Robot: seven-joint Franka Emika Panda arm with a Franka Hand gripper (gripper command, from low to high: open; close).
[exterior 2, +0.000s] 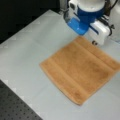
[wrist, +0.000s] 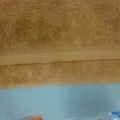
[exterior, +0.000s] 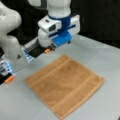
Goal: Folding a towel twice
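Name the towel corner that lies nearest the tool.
The towel's top corner in a front view, just below the tool; the other three lie farther off.

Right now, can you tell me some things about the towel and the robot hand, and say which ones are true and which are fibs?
1. The towel lies flat and unfolded on the table. True.
2. The towel is blue. False: it is orange-brown.
3. The hand holds the towel up in the air. False: the hand is above the table by one towel corner, and the towel lies flat.
4. The wrist view shows a woven stripe near the towel's edge. True.
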